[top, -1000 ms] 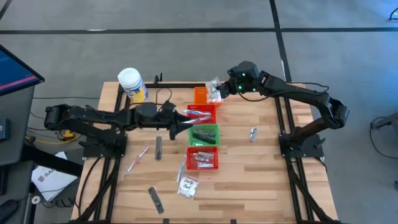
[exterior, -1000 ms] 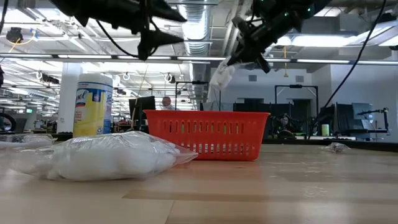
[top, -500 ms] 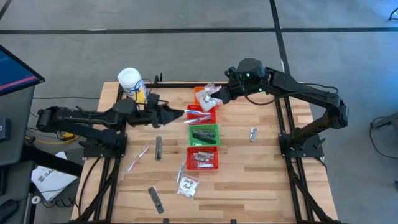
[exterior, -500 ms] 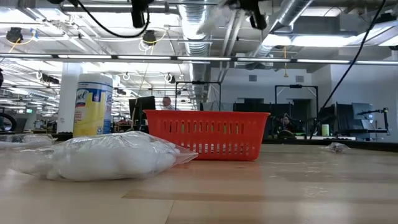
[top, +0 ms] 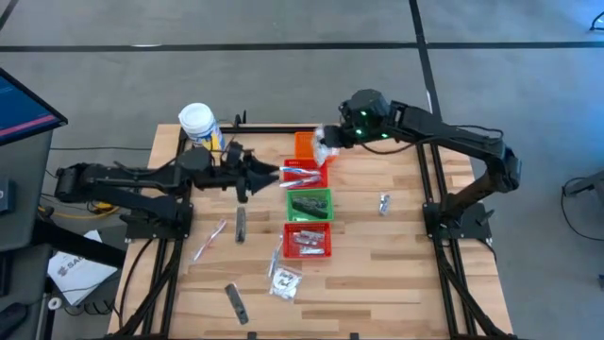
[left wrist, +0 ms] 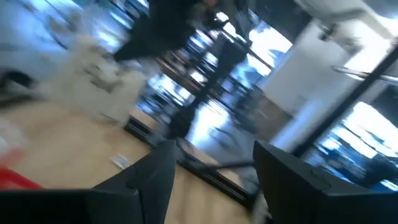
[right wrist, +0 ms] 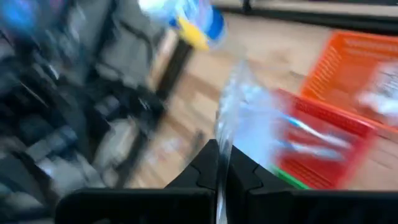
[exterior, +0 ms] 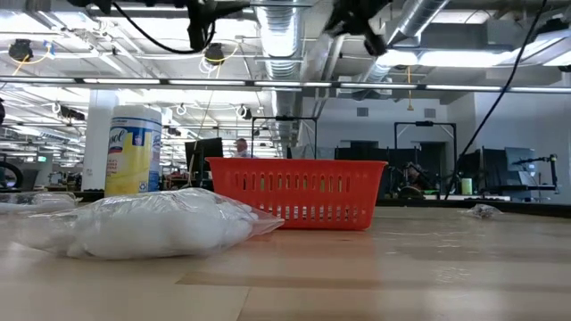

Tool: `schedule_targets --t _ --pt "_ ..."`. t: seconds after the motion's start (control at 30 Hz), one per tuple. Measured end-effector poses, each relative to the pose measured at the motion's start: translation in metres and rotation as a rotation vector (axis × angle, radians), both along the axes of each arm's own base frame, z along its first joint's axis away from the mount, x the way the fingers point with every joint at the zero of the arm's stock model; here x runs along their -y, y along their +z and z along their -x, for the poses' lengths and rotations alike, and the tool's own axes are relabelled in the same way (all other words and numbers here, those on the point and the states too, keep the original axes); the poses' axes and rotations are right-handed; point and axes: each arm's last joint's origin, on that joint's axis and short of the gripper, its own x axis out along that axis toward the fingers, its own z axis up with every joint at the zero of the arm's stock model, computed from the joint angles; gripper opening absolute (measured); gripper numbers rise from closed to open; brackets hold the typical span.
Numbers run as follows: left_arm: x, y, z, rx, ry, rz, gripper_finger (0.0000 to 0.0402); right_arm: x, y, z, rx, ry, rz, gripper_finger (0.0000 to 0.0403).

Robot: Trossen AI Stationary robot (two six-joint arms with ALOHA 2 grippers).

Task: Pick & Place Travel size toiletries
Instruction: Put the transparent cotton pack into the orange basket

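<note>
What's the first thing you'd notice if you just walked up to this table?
The row of bright mesh baskets down the middle of the table, orange, red, green and red. Above the orange one, the right gripper holds a clear sachet in shut jaws. A big white jar with a yellow label stands at the far left corner.

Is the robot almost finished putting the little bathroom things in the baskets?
Not yet. Done: the red basket, green basket and second red basket already hold items. In hand: the right gripper is shut on a clear sachet above the orange basket; the open left gripper holds nothing. Left: a toothbrush, two dark strips, sachets and a silvery tube lie loose on the table.
</note>
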Motion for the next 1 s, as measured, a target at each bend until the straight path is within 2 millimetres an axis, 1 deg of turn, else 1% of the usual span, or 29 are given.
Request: schedule_targets --t 0.03,0.1,0.13,0.23,0.37,0.5,0.63,0.83,0.93,1.0 --pt "-0.003 0.001 0.002 0.004 0.018 -0.015 0.0209 0.000 0.001 -0.006 0.031 -0.032 -0.009 0.0000" --pt "-0.005 0.003 0.003 0.014 0.008 -0.031 0.0209 0.002 -0.007 -0.013 0.024 -0.102 -0.021 0.0000" --pt "-0.006 0.003 0.004 0.014 -0.011 -0.046 0.0209 0.001 -0.008 -0.022 0.060 -0.127 -0.009 0.0000" --pt "-0.008 0.004 0.005 0.019 -0.051 -0.059 0.0209 0.001 -0.016 -0.039 0.102 -0.158 -0.028 0.0000" --pt "-0.014 0.003 0.005 0.007 -0.021 -0.068 0.0209 0.002 -0.028 -0.051 0.092 -0.180 -0.046 0.0000" --pt "-0.020 0.003 0.006 0.006 0.001 -0.105 0.0209 0.006 -0.037 -0.054 0.050 -0.198 -0.050 0.0000" --pt "-0.019 0.005 0.008 0.020 -0.045 -0.113 0.0209 0.010 -0.040 -0.050 0.005 -0.271 -0.010 0.0000" --pt "-0.019 0.000 0.008 -0.031 -0.064 -0.103 0.0209 0.018 -0.042 -0.042 -0.060 -0.382 0.053 0.0000" --pt "-0.021 0.000 0.008 -0.029 -0.055 -0.127 0.0209 0.022 -0.047 -0.039 -0.107 -0.416 0.070 0.0000" --pt "-0.021 0.000 0.008 -0.031 -0.055 -0.133 0.0209 0.025 -0.052 -0.041 -0.128 -0.425 0.071 0.0000"
